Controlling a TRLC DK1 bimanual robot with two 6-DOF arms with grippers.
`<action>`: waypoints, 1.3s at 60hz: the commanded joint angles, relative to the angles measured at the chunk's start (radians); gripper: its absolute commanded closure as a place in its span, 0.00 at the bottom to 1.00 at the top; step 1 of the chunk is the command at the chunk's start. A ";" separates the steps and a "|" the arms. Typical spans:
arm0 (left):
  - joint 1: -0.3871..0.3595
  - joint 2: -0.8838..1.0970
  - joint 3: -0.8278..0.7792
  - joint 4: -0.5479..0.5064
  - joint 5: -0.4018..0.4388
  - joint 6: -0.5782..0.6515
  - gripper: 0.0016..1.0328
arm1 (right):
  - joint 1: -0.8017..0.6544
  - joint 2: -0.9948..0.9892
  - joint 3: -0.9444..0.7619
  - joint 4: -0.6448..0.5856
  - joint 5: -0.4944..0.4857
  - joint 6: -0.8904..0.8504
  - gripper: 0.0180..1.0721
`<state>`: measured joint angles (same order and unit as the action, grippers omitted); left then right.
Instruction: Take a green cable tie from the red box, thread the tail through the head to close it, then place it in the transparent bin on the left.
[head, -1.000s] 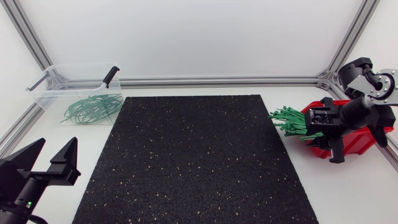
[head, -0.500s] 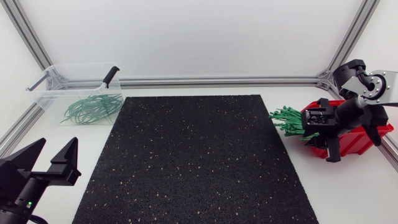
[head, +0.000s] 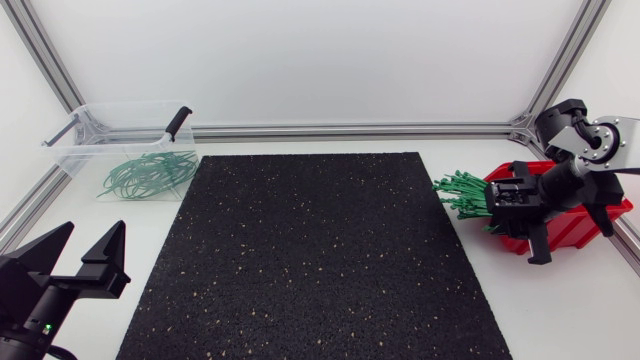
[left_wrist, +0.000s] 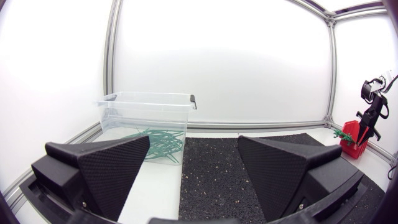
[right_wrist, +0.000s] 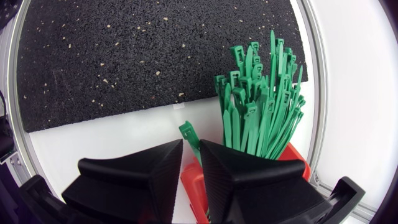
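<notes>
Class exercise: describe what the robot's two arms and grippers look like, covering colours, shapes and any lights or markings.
The left gripper is matte black, with two broad wedge-shaped fingers whose inner faces are finely dimpled; a small green light glows on its body. The right arm has silver-grey plates and black joints, ending in a matte black right gripper.

The right gripper (right_wrist: 190, 145) hides most of the red box (right_wrist: 293, 157) and part of many cable ties (right_wrist: 188, 131).

head: high up, looks down on table (head: 560, 310) | left wrist: low, looks across mat (left_wrist: 211, 168) past its fingers (left_wrist: 106, 168) | right wrist: close over red box (right_wrist: 293, 155) | all share mat
</notes>
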<state>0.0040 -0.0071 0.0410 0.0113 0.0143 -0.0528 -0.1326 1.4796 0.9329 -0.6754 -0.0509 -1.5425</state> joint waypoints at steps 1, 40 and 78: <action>-0.007 -0.005 -0.039 -0.022 0.004 -0.012 0.04 | -0.004 -0.007 -0.022 0.002 0.006 -0.033 0.76; -0.007 -0.005 -0.039 -0.022 0.004 -0.012 0.04 | -0.007 -0.065 0.026 -0.078 -0.026 -0.048 0.79; -0.001 -0.005 -0.039 -0.024 0.004 -0.012 0.04 | 0.025 -0.041 -0.046 -0.021 -0.023 -0.041 0.69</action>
<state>0.0032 -0.0071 0.0410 0.0109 0.0143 -0.0532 -0.1127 1.4193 0.9188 -0.6991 -0.0772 -1.5684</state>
